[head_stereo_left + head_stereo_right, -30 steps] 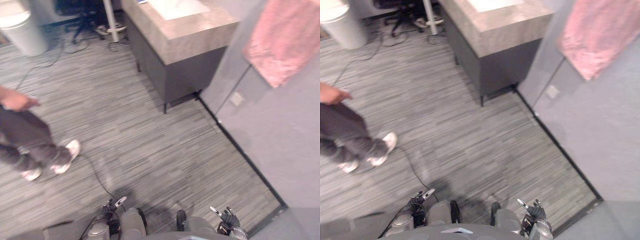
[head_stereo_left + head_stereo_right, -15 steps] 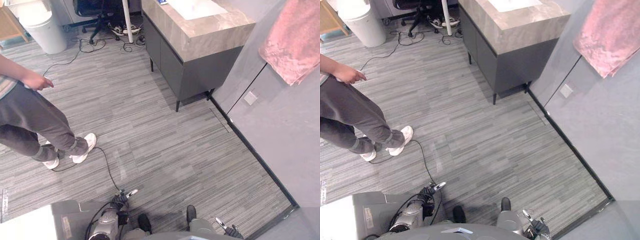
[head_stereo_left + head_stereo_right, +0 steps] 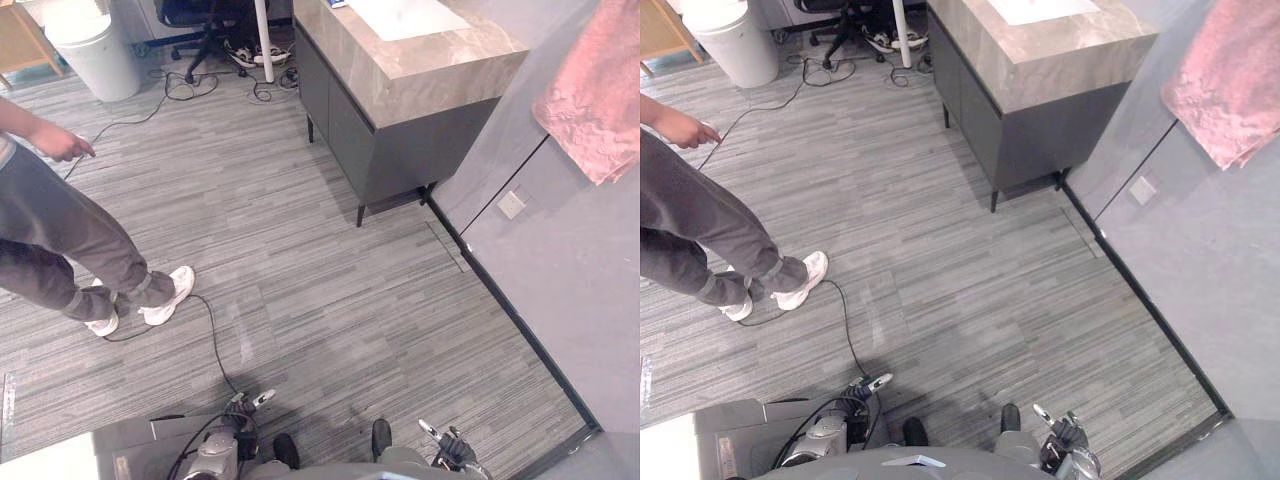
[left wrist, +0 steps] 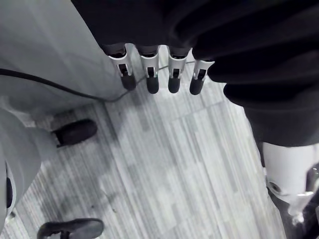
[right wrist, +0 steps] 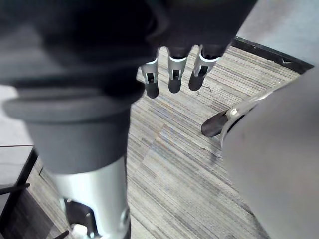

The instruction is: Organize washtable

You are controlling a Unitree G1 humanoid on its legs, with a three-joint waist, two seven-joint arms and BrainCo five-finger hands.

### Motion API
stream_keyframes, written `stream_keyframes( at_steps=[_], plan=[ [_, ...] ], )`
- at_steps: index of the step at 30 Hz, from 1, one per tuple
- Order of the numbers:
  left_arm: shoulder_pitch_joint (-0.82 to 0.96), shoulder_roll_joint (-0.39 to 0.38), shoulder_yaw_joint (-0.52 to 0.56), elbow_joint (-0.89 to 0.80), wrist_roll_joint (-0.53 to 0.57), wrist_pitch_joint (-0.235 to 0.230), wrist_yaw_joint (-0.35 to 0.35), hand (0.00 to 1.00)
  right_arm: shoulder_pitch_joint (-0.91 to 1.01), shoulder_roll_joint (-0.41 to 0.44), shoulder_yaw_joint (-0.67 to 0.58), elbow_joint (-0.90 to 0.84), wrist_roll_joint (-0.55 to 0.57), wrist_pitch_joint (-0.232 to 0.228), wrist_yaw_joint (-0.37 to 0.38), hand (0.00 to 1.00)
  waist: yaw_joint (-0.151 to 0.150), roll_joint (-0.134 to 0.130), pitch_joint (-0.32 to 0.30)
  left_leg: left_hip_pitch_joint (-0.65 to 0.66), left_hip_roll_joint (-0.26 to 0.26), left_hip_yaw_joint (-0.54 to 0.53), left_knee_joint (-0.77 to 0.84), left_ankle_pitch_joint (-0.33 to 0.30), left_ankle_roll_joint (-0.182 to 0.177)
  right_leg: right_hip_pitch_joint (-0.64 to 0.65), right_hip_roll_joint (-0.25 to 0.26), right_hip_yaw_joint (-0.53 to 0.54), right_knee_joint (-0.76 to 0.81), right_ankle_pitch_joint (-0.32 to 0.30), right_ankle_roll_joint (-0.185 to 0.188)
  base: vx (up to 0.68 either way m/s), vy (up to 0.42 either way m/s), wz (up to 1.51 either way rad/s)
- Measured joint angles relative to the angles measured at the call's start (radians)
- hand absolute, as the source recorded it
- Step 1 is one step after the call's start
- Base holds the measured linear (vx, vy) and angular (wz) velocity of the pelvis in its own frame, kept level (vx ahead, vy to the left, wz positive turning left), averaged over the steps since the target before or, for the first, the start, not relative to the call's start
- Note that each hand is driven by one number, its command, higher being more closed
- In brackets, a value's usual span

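Far ahead, washtable (image 3: 425,78) with white basin (image 3: 405,15), white bin (image 3: 95,55) apart; left hand (image 4: 148,74), right hand (image 5: 173,74) low, fingers straight, empty.

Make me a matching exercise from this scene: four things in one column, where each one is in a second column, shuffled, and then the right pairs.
Things:
1. pink towel
2. white bin
3. washtable
4. person

Places:
A. standing on the floor, to the robot's left
B. hanging on the wall, to the right
C. far end of the floor, on the left
D. ahead, against the right-hand wall, on short legs

Pairs: 1-B, 2-C, 3-D, 4-A
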State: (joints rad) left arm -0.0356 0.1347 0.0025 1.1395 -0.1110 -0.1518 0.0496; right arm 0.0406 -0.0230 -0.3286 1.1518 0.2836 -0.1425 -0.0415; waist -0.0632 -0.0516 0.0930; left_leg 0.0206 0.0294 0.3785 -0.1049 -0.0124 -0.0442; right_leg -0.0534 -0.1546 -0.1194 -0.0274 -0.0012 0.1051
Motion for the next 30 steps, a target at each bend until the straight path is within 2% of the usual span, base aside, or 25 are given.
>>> stream_keyframes(
  at_steps=[2,4,6,7,8,9,10,11,12,13,14,15,16,17,18,19,20,21,23,24,25,26,28,29,30],
  plan=[
    [0.0,-0.006,0.002,-0.001,-0.003,-0.009,0.0,0.0,-0.009,-0.003,-0.003,0.0,0.001,0.0,0.0,0.0,0.014,-0.001,0.0,-0.007,-0.009,0.001,0.0,-0.011,0.012,-0.015,-0.011,-0.001,0.007,-0.007,0.006,0.01,0.067,-0.07],
    [0.002,-0.017,0.003,-0.006,-0.03,-0.014,-0.001,0.0,-0.018,-0.011,-0.04,-0.002,0.015,-0.002,0.0,0.0,0.018,0.001,-0.002,-0.021,-0.037,-0.001,0.011,-0.035,0.042,-0.056,-0.05,-0.007,0.073,-0.055,0.029,0.07,0.165,0.2],
    [0.007,-0.036,0.002,-0.015,-0.043,-0.021,-0.001,0.0,0.001,-0.035,-0.108,-0.006,0.056,-0.009,-0.004,0.0,0.003,0.006,0.0,-0.053,-0.083,-0.014,0.092,-0.103,0.075,-0.093,-0.13,-0.05,0.237,-0.111,0.085,0.12,0.264,0.86],
    [-0.006,-0.095,0.036,-0.005,-0.068,-0.017,0.017,0.0,0.011,-0.049,-0.122,-0.007,0.094,-0.008,-0.004,0.0,-0.003,0.022,0.016,-0.057,-0.089,-0.064,0.136,-0.153,0.083,-0.168,-0.153,-0.022,0.452,-0.113,0.058,0.05,0.266,1.02],
    [-0.006,-0.117,0.036,-0.008,-0.075,-0.021,0.016,0.0,0.022,-0.049,-0.123,-0.014,0.098,-0.01,-0.003,0.0,-0.013,0.035,0.015,-0.054,-0.085,-0.092,0.149,-0.163,0.093,-0.212,-0.153,0.0,0.568,-0.087,0.004,-0.01,0.237,1.07],
    [-0.006,-0.13,0.028,-0.01,-0.077,-0.026,0.009,0.0,0.037,-0.022,-0.113,-0.014,0.119,-0.011,-0.002,0.0,-0.021,0.042,0.017,-0.031,-0.07,-0.14,0.151,-0.169,0.095,-0.265,-0.136,0.029,0.726,-0.016,-0.103,-0.04,0.108,1.13],
    [0.002,-0.135,0.024,-0.021,-0.077,-0.029,-0.003,0.0,0.058,0.001,-0.119,-0.02,0.166,-0.019,0.002,0.0,-0.034,0.038,0.026,0.01,-0.038,-0.181,0.154,-0.197,0.101,-0.357,-0.066,0.1,0.908,-0.066,-0.104,-0.07,0.013,0.89],
    [0.008,-0.129,0.025,-0.022,-0.077,-0.029,-0.006,0.0,0.057,0.0,-0.11,-0.024,0.168,-0.023,0.002,0.0,-0.033,0.031,0.033,0.02,-0.028,-0.185,0.166,-0.215,0.098,-0.391,-0.023,0.124,0.94,-0.108,-0.094,-0.18,-0.096,0.54],
    [0.009,-0.112,0.033,-0.019,-0.077,-0.019,-0.009,0.0,0.057,0.003,-0.114,-0.046,0.169,-0.03,0.003,0.0,-0.036,0.025,0.041,0.026,-0.009,-0.194,0.192,-0.248,0.086,-0.45,0.053,0.144,0.937,-0.165,-0.067,-0.26,-0.157,0.22],
    [0.0,-0.095,0.04,-0.021,-0.078,-0.018,-0.01,0.0,0.06,0.005,-0.125,-0.06,0.169,-0.043,0.002,0.0,-0.04,0.026,0.044,0.031,-0.001,-0.203,0.204,-0.279,0.074,-0.509,0.102,0.127,0.868,-0.184,-0.051,-0.29,-0.179,0.25],
    [-0.009,-0.089,0.041,-0.02,-0.077,-0.018,-0.011,0.0,0.061,0.002,-0.132,-0.054,0.169,-0.046,0.002,0.0,-0.042,0.03,0.05,0.041,0.0,-0.213,0.203,-0.288,0.078,-0.523,0.119,0.108,0.796,-0.177,-0.047,-0.32,-0.178,0.41],
    [-0.036,-0.088,0.061,-0.02,-0.077,-0.017,-0.012,0.0,0.053,-0.003,-0.147,-0.046,0.169,-0.043,0.001,0.0,-0.053,0.038,0.076,0.078,0.002,-0.228,0.189,-0.312,0.077,-0.52,0.132,0.061,0.585,-0.139,-0.046,-0.25,-0.131,0.48],
    [-0.047,-0.089,0.078,-0.021,-0.076,-0.017,-0.013,0.0,0.055,-0.004,-0.159,-0.042,0.168,-0.042,0.0,0.0,-0.06,0.041,0.083,0.101,-0.003,-0.237,0.172,-0.321,0.073,-0.516,0.129,0.043,0.48,-0.111,-0.049,-0.12,-0.168,0.84],
    [-0.056,-0.095,0.089,-0.018,-0.066,-0.016,-0.017,0.0,0.066,-0.008,-0.191,-0.029,0.168,-0.037,0.0,0.0,-0.081,0.063,0.1,0.165,-0.001,-0.282,0.117,-0.338,0.082,-0.497,0.128,0.028,0.432,0.018,-0.101,0.35,-0.195,0.72],
    [-0.056,-0.125,0.115,-0.023,-0.056,-0.015,-0.022,0.0,0.066,-0.017,-0.22,-0.034,0.167,-0.031,0.001,0.0,-0.087,0.143,0.099,0.196,0.043,-0.297,0.099,-0.314,0.073,-0.507,0.16,-0.002,0.508,-0.089,-0.115,0.57,-0.236,0.61],
    [-0.057,-0.13,0.129,-0.028,-0.049,-0.015,-0.028,0.0,0.066,-0.016,-0.224,-0.039,0.167,-0.028,0.003,0.0,-0.09,0.142,0.104,0.194,0.047,-0.294,0.132,-0.299,0.047,-0.511,0.157,0.001,0.56,-0.126,-0.129,0.75,-0.298,0.34],
    [-0.053,-0.143,0.16,-0.033,-0.029,-0.007,-0.037,0.0,0.067,0.0,-0.238,-0.043,0.167,-0.017,0.014,0.0,-0.093,0.138,0.107,0.174,0.052,-0.304,0.28,-0.289,0.024,-0.477,0.148,-0.009,0.614,-0.193,-0.156,0.59,-0.319,0.35],
    [-0.042,-0.158,0.177,-0.042,-0.029,-0.006,-0.043,0.0,0.073,0.023,-0.27,-0.058,0.168,-0.009,0.022,0.0,-0.094,0.139,0.108,0.081,0.077,-0.316,0.577,-0.253,-0.043,-0.391,0.153,-0.02,0.602,-0.24,-0.167,0.51,-0.33,0.36],
    [-0.025,-0.184,0.216,-0.069,-0.036,-0.005,-0.051,0.0,0.074,0.031,-0.28,-0.086,0.168,-0.004,0.023,0.0,-0.082,0.138,0.109,-0.099,0.104,-0.371,1.087,-0.124,-0.188,-0.242,0.176,-0.026,0.553,-0.283,-0.183,0.23,-0.176,0.08],
    [-0.012,-0.195,0.24,-0.101,-0.039,-0.001,-0.059,0.0,0.071,0.03,-0.242,-0.119,0.168,-0.003,0.022,0.0,-0.057,0.121,0.12,-0.185,0.106,-0.359,1.3,-0.089,-0.183,-0.152,0.191,0.01,0.522,-0.298,-0.205,0.05,-0.053,-0.32],
    [-0.005,-0.194,0.245,-0.116,-0.04,-0.001,-0.061,0.0,0.071,0.027,-0.215,-0.132,0.168,-0.004,0.022,0.0,-0.044,0.11,0.127,-0.224,0.107,-0.343,1.368,-0.091,-0.171,-0.104,0.192,0.029,0.505,-0.303,-0.214,-0.04,-0.01,-0.49],
    [0.004,-0.191,0.247,-0.127,-0.04,-0.002,-0.061,0.0,0.063,0.02,-0.173,-0.147,0.167,-0.006,0.023,0.0,-0.031,0.094,0.136,-0.286,0.113,-0.322,1.421,-0.106,-0.143,-0.035,0.189,0.053,0.466,-0.305,-0.218,-0.14,0.032,-0.43],
    [0.002,-0.177,0.258,-0.177,-0.041,-0.016,-0.056,0.0,0.035,0.009,-0.108,-0.174,0.162,-0.009,0.019,0.0,0.019,0.061,0.147,-0.441,0.174,-0.198,1.342,-0.161,-0.042,0.128,0.165,0.134,0.344,-0.305,-0.217,-0.25,0.071,-0.65],
    [0.002,-0.173,0.26,-0.187,-0.043,-0.022,-0.053,0.0,0.025,0.003,-0.095,-0.175,0.157,-0.009,0.018,0.0,0.027,0.06,0.146,-0.471,0.191,-0.168,1.286,-0.169,-0.029,0.165,0.153,0.14,0.314,-0.305,-0.217,0.01,0.044,-0.92],
    [0.004,-0.162,0.261,-0.198,-0.046,-0.028,-0.044,0.0,0.014,-0.007,-0.053,-0.196,0.157,-0.01,0.013,0.0,0.043,0.055,0.142,-0.511,0.203,-0.099,1.059,-0.174,-0.018,0.253,0.104,0.157,0.253,-0.315,-0.199,0.28,0.016,-0.76]
  ],
)
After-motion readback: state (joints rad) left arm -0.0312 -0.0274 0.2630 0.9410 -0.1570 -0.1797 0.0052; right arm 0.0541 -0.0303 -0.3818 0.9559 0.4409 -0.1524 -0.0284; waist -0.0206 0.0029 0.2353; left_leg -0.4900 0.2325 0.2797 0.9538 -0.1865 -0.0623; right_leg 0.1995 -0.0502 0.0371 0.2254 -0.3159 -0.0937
